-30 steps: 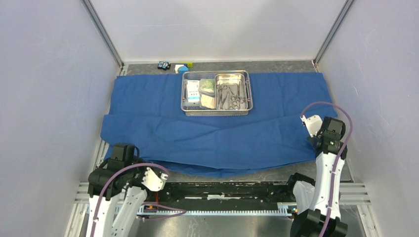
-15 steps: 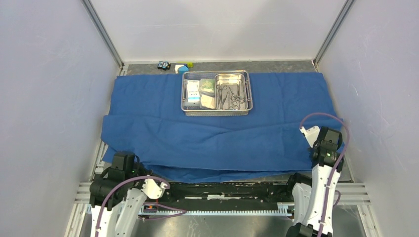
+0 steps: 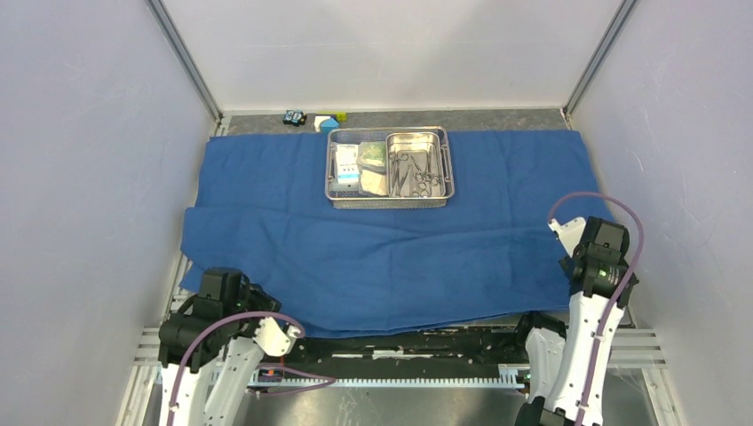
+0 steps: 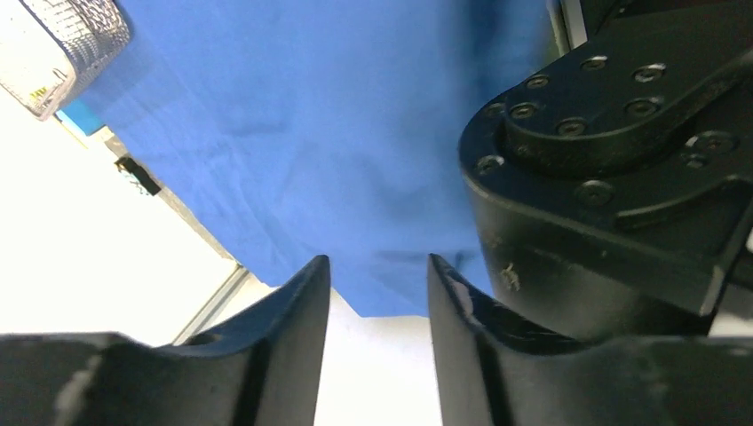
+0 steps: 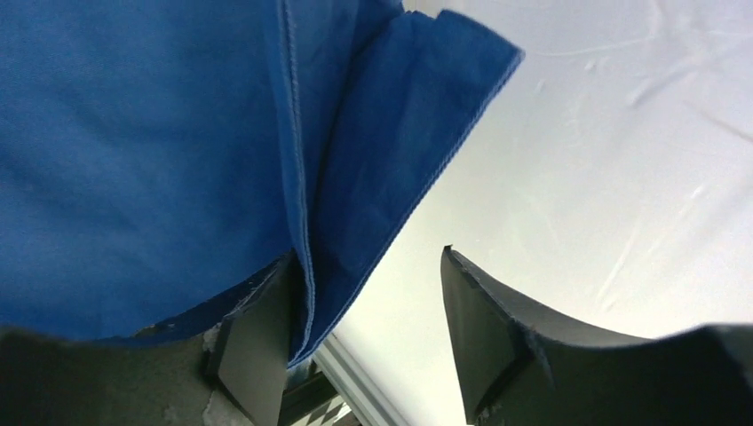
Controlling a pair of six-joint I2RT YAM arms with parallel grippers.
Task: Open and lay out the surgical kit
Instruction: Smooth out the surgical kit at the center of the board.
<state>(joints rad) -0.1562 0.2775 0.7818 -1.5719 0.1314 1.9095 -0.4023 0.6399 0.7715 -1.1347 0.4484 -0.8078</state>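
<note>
Left gripper (image 4: pixel 376 259): jaws parted, nothing between them. The near-left corner of the blue cloth (image 3: pixel 400 248) ends just ahead of its fingertips (image 4: pixel 306 302); whether they touch it I can't tell. Black arm housing sits right beside the gripper on its right.

Right gripper (image 5: pixel 368 253): jaws wide apart, not clamping. The folded, hemmed cloth edge hangs against its left finger (image 5: pixel 257 355). The other finger is clear, with pale wall behind it.

The cloth is spread wide across the grey table (image 3: pixel 497 116), reaching from one gripper to the other. Its near part is doubled over with long creases, and the front hem lies at the table's near edge by the metal rail (image 3: pixel 400 355).

The mesh tray (image 3: pixel 328 169) sits on the cloth far ahead of both grippers, roughly midway between them, toward the back. Inside it, the steel pan (image 3: pixel 417 136) takes the right side and holds the scissors-type tools (image 3: pixel 416 175). The packets (image 3: pixel 348 166) fill the left side.

Beyond the tray's left corner, off the cloth on the back strip of table, are a small block toy (image 3: pixel 328 122) and a small dark object (image 3: pixel 294 116).

The room is a booth with plain pale walls (image 3: pixel 89 177) on three sides and metal posts (image 3: pixel 186 58) in the back corners.
</note>
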